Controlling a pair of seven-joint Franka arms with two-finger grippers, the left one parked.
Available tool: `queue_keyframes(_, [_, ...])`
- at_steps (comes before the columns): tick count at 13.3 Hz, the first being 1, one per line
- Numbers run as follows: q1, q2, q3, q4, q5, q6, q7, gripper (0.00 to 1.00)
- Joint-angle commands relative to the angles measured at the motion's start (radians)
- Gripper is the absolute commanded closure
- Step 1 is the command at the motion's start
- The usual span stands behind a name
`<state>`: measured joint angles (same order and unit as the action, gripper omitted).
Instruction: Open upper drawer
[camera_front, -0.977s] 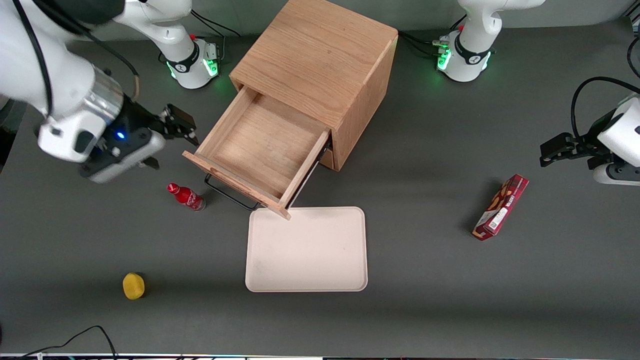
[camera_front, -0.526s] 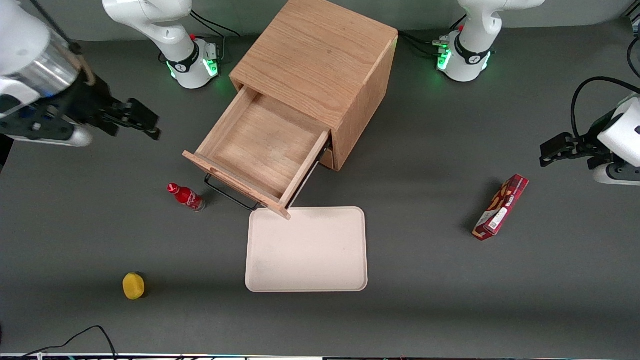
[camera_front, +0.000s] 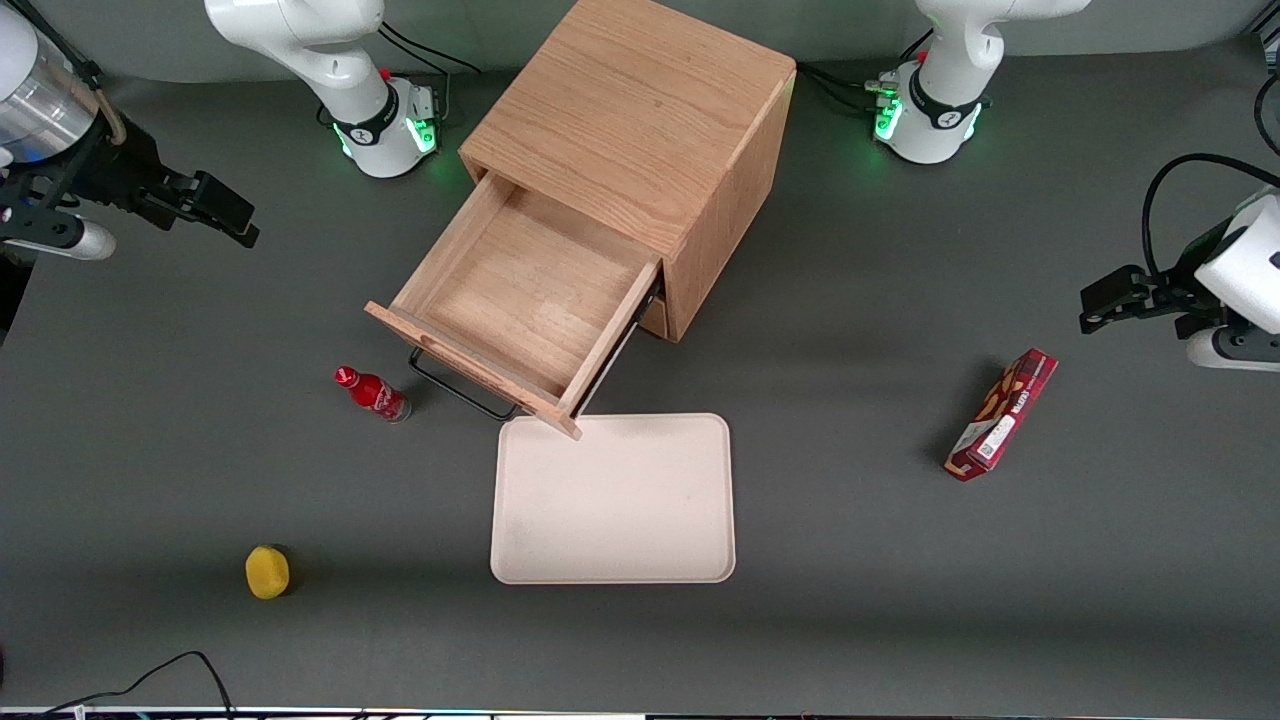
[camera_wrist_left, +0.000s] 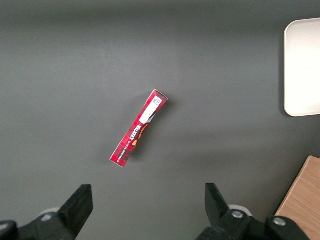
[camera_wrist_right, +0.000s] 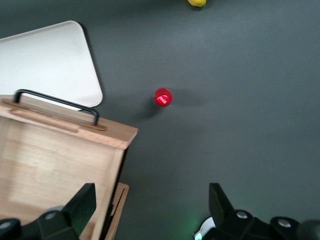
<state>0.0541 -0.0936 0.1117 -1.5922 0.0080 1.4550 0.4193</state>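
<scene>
Standing pulled well out of the light oak cabinet (camera_front: 640, 150), the upper drawer (camera_front: 510, 300), a wide shallow oak tray with a long black wire handle (camera_front: 455, 385) on its front, shows a bare wooden floor, so the opening step looks done and what remains is to take the arm clear. The right arm's gripper (camera_front: 215, 208) hangs in the air toward the working arm's end of the desk, well apart from the drawer and touching nothing; its black fingers (camera_wrist_right: 80, 207) stand wide apart and empty in the right wrist view, with the drawer's front corner and handle (camera_wrist_right: 55, 102) lying out ahead of them. The next move calls for no grasp; if the drawer needed more travel, the fingers would have to come back down over the wire handle. Ahead of the fingers and nearer the front camera than the drawer front, a small red bottle (camera_front: 372, 393) stands on the dark grey desk (camera_front: 850, 560), just beside the handle. A cream rounded rectangular tray (camera_front: 613, 498) lies flat with the drawer's corner overhanging its edge. Nearer the camera still sits a small yellow round object (camera_front: 267, 572), and a red snack box (camera_front: 1002, 414) lies toward the parked arm's end.
</scene>
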Motion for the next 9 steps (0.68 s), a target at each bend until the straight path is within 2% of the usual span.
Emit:
queue_keyframes(1, [0.004,-0.112,-0.029,-0.207,-0.022,0.122,-0.068,0.00])
queue_keyframes(3, [0.004,-0.127,-0.033,-0.255,-0.016,0.168,-0.070,0.00])
queue_keyframes(9, [0.004,-0.117,-0.058,-0.238,-0.016,0.160,-0.146,0.00])
